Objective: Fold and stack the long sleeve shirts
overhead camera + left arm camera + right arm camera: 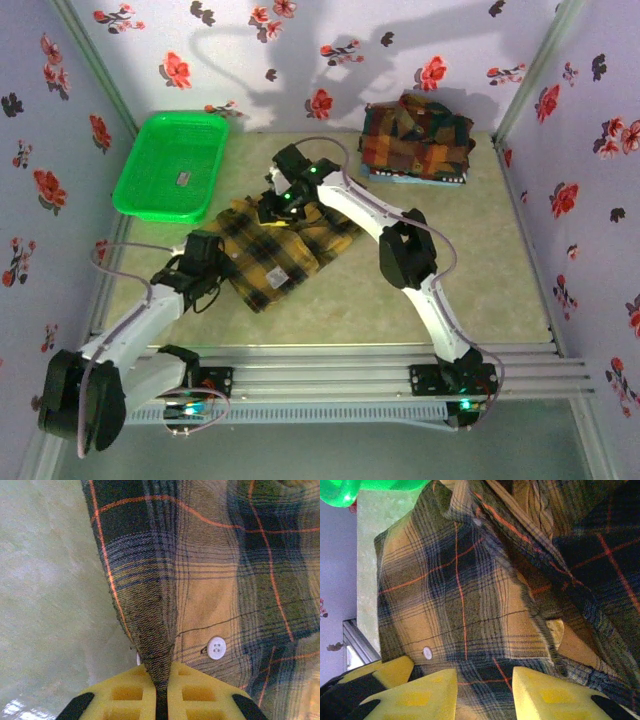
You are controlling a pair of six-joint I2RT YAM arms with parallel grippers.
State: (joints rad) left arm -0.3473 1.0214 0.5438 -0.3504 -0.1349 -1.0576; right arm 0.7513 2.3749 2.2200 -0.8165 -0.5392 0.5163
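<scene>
Table: bare surface along the near edge and over the right half, with walls at the left, right and far edges. Yellow plaid shirt lies rumpled left of centre, between the two tools. Folded stack of red and green shirts sits at the far right corner, well apart. Green basket sits in the far left corner, near the yellow shirt.

Left gripper is at the shirt's near left edge, clenched on a raised ridge of cloth just beside a white button. Right gripper is at the shirt's far edge, fingers apart and empty, above the cloth.
</scene>
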